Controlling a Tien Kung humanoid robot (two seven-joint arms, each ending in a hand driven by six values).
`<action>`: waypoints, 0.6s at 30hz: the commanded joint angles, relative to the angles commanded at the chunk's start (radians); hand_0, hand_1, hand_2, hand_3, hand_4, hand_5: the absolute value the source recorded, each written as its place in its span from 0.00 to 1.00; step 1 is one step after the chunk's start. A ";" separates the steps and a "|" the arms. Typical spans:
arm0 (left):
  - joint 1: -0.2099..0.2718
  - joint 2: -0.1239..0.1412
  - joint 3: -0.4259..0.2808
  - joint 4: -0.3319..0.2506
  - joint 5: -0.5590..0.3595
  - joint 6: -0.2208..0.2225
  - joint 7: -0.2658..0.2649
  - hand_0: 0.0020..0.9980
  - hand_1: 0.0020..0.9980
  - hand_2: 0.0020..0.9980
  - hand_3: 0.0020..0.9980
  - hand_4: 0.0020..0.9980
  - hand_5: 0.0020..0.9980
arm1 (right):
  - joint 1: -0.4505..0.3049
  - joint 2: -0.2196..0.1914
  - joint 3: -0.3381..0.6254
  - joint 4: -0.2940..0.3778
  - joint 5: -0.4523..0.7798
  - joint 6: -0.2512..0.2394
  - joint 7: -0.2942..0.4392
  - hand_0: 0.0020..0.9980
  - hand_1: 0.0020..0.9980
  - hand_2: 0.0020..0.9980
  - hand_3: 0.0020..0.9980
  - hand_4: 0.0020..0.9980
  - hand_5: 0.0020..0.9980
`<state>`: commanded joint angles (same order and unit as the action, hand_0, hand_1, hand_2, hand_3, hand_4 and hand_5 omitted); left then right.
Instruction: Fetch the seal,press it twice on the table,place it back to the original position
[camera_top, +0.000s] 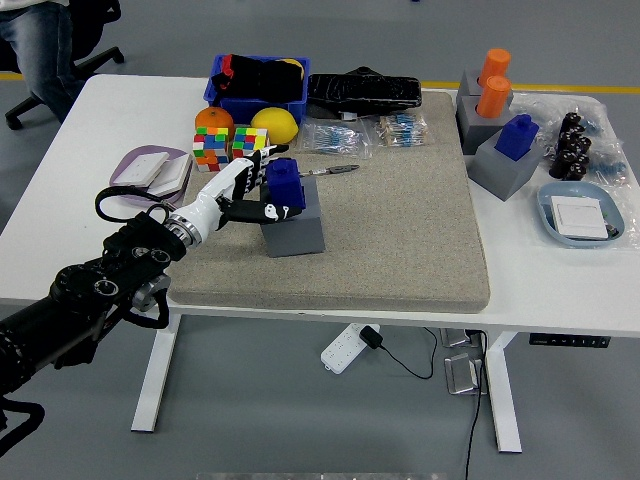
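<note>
Left hand (243, 190) fingers clamp, it seems, the blue seal (283, 186) atop the grey block (295, 228); rigid, light, best gripped by its sides.

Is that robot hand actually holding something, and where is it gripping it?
Yes: the left hand grips the blue seal by its sides, just above the grey holder.

One high camera on the robot's side, looking forward and down.

It takes in most of the white rectangular table (60, 250), near edge low in the picture, grey floor beyond the far edge at the top. The black left arm (70, 300) enters from the lower left corner, closest to the lens. There is no second view to overlap with.
</note>
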<state>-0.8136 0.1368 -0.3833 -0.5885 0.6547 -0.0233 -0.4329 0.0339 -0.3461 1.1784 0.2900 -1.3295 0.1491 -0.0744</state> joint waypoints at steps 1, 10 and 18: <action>0.001 0.000 -0.001 -0.002 0.001 -0.001 0.000 0.96 0.99 0.96 1.00 1.00 0.18 | 0.000 0.000 -0.001 0.000 0.000 0.000 0.000 0.80 0.71 0.71 0.72 0.88 0.61; 0.004 -0.001 0.000 -0.014 0.009 -0.002 0.002 0.96 0.99 0.96 1.00 1.00 0.20 | -0.001 0.000 0.000 0.001 0.001 0.001 0.000 0.80 0.71 0.71 0.72 0.88 0.61; 0.008 0.001 -0.015 -0.033 0.009 -0.002 0.004 0.95 0.99 0.96 1.00 1.00 0.20 | -0.004 0.001 0.001 0.000 0.000 0.000 -0.001 0.80 0.71 0.71 0.72 0.88 0.61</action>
<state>-0.8053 0.1381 -0.3982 -0.6217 0.6638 -0.0253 -0.4286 0.0301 -0.3451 1.1798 0.2897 -1.3291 0.1495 -0.0751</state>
